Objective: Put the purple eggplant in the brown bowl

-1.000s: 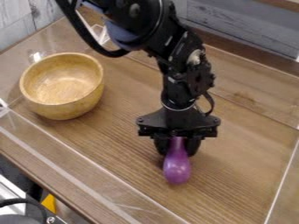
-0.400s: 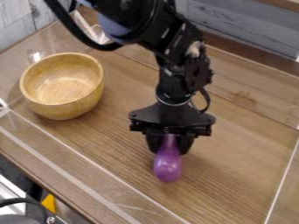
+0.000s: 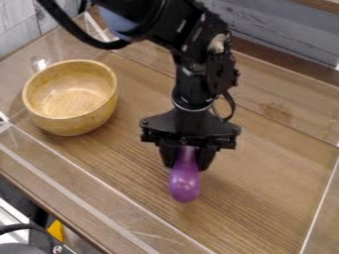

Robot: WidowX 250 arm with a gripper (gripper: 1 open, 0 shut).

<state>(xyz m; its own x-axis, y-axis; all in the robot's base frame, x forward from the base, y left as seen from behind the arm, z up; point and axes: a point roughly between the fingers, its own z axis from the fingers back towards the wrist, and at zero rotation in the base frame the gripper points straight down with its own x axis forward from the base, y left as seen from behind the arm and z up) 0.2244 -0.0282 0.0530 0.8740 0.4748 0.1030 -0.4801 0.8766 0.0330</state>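
Observation:
The purple eggplant [image 3: 184, 182] hangs bulb-down from my gripper [image 3: 189, 159], which points straight down and is shut on its upper end, just above the wooden table. Its stem end is hidden between the black fingers. The brown bowl [image 3: 70, 95] stands at the left of the table, pale inside with nothing in it, well apart from the gripper.
The wooden table top [image 3: 265, 109] is ringed by a clear raised edge [image 3: 79, 189] along the front and left. A grey plank wall [image 3: 279, 25] runs behind the table. My black arm [image 3: 185, 40] reaches in from the top.
The gripper has lifted a little and shifted left with the eggplant held in it. The bowl has not moved.

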